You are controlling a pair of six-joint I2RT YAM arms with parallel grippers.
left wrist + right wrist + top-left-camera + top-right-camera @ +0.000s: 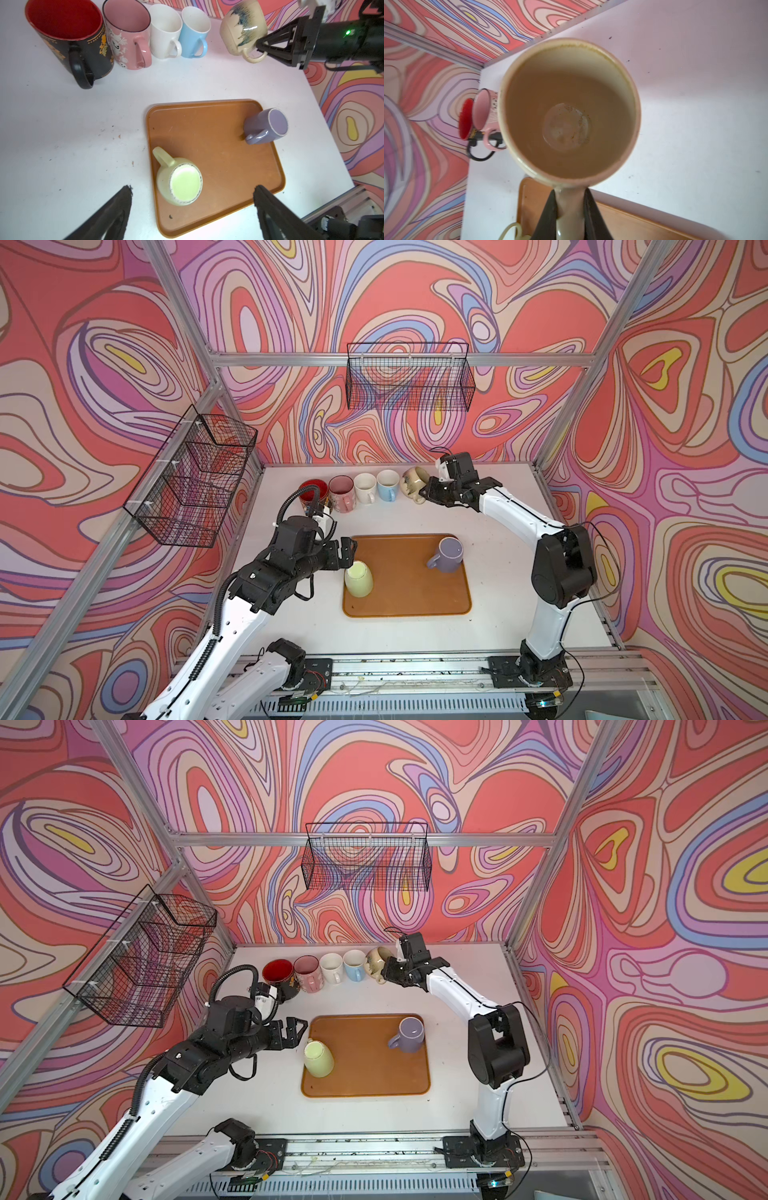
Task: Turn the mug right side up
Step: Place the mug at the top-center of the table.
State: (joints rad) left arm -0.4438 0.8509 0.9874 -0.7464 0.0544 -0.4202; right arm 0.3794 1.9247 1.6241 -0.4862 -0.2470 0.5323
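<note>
We've L hand wide open well above and to the left of upside-down green mug on tray; R hand grips tilted beige mug by handle.

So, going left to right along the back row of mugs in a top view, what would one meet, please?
A black ceramic mug with red inside → pink ceramic mug → white ceramic mug → light blue ceramic mug → cream mug with blue glaze streaks, tilted, held by the right gripper.
</note>
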